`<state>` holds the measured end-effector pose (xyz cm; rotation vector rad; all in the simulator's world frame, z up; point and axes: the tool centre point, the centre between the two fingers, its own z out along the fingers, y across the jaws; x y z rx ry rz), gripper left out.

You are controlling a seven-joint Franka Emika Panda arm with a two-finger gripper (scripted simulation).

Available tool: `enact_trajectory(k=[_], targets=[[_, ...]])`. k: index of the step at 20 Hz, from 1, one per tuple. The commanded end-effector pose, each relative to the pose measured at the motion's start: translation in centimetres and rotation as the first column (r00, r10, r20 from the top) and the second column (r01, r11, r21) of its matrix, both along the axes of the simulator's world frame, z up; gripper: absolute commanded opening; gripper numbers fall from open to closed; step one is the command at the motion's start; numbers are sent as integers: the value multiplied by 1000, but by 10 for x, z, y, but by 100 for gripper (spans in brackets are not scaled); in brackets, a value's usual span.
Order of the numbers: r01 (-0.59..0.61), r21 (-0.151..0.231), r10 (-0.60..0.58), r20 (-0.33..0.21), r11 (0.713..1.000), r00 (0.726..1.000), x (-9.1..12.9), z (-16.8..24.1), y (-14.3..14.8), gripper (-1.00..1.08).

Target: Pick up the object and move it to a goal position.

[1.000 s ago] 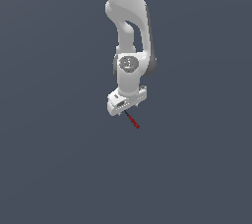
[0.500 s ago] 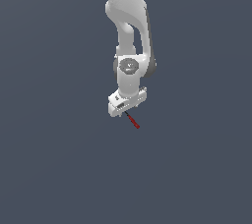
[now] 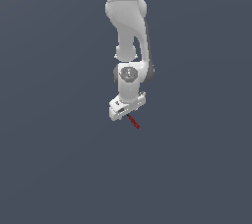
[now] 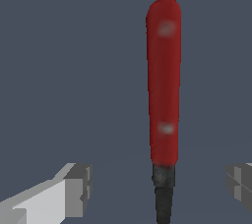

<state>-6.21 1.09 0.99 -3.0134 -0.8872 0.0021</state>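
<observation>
The object [image 3: 134, 122] is a tiny thin stick with a red part and a black part, lying on the dark grey floor. In the exterior view its red end pokes out from under the white gripper [image 3: 127, 112], which hangs directly over it. In the wrist view the object [image 4: 164, 85] lies lengthwise between the two fingers. Its red part stretches away from the camera and its black end [image 4: 163, 198] is level with the fingertips. The gripper [image 4: 157, 183] is open. Its grey pads [image 4: 78, 188] stand wide apart on either side of the stick and do not touch it.
The white arm [image 3: 129, 31] comes straight down from the top of the exterior view. Only a plain dark grey floor [image 3: 59, 159] surrounds the stick, and no other objects show.
The gripper has sunk slightly toward the stick. The stick has not moved.
</observation>
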Motion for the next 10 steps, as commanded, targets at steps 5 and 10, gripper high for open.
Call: enact_trajectory(k=[5,10], targets=[[0,0,0,1,1000,1000,1,-4,0,-100],[0,0,0,1,1000,1000,1,-4,0,-100]])
